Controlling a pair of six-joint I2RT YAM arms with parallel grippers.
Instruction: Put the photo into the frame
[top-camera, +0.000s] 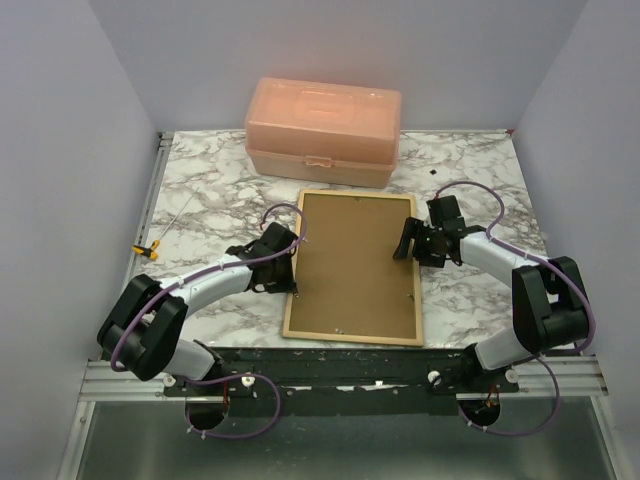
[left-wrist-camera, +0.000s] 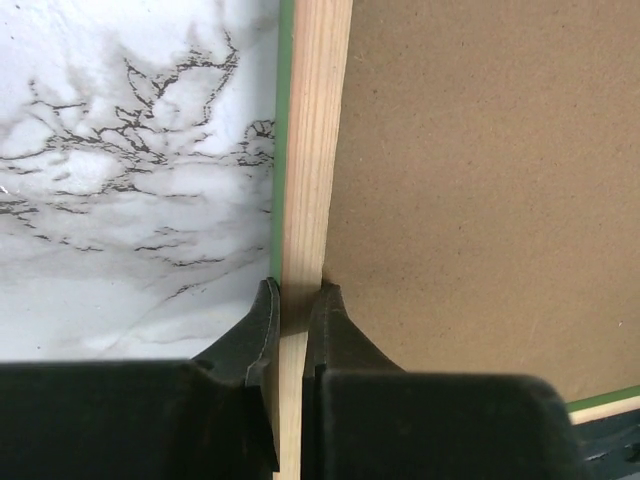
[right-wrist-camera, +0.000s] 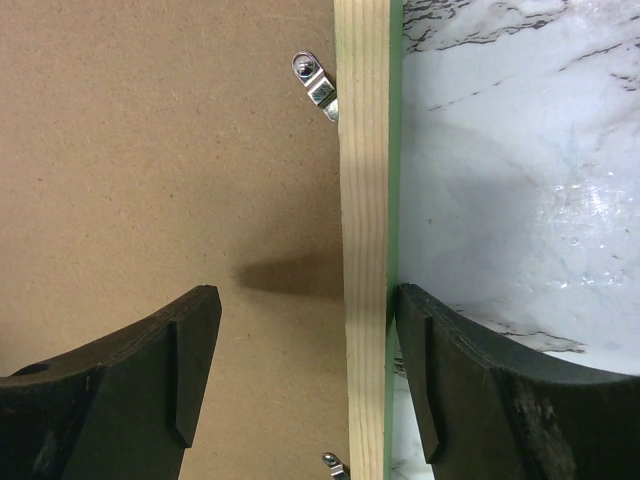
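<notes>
Left jaws clamped on thin green-and-wood frame (left-wrist-camera: 315, 150) at 9 o'clock; right jaws spread astride 3 o'clock rail; peach plastic box (top-camera: 323, 130) at 12 o'clock.

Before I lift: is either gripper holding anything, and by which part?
The left gripper is shut on the frame, pinching its left pale-wood rail. The right gripper is open, straddling the right rail without clamping it.

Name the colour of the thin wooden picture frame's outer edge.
Green, on the thin wooden frame; best in left wrist view.
</notes>
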